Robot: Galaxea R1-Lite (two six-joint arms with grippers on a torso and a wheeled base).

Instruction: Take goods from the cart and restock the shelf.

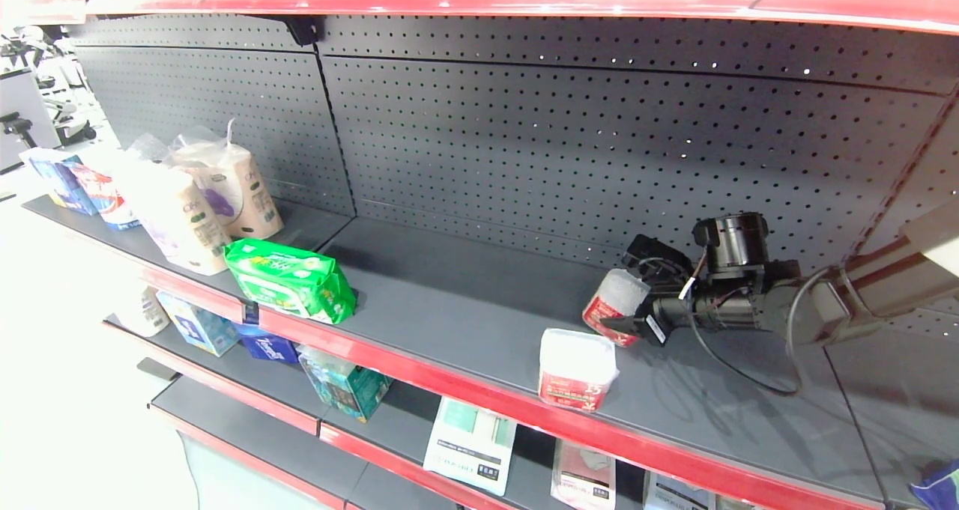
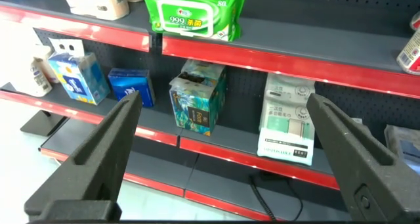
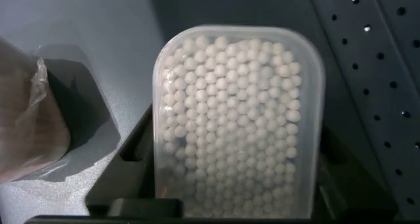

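A: Right tool, what has it got?

B: It is opening around a swab box, with a finger on each side. The box is tilted, over the right part of the top shelf and near the pegboard back. I cannot tell whether it touches the board.

A: And the left tool?

B: Released, with its fingers spread wide and nothing between them. It hangs in front of the lower shelves, facing them.

A: What else is there, biggest first?

B: The shelf has grey boards with red front edges. On its left part stand two wrapped rolls, side by side. Green wipes lie just beside them, at the front edge. One level down a white pack stands below the middle of the board. A teal box sits to its left, under the wipes.

A: Anything smaller?

B: A second box of the same kind stands upright at the front edge. It is just in front of the tilted one and apart from it.
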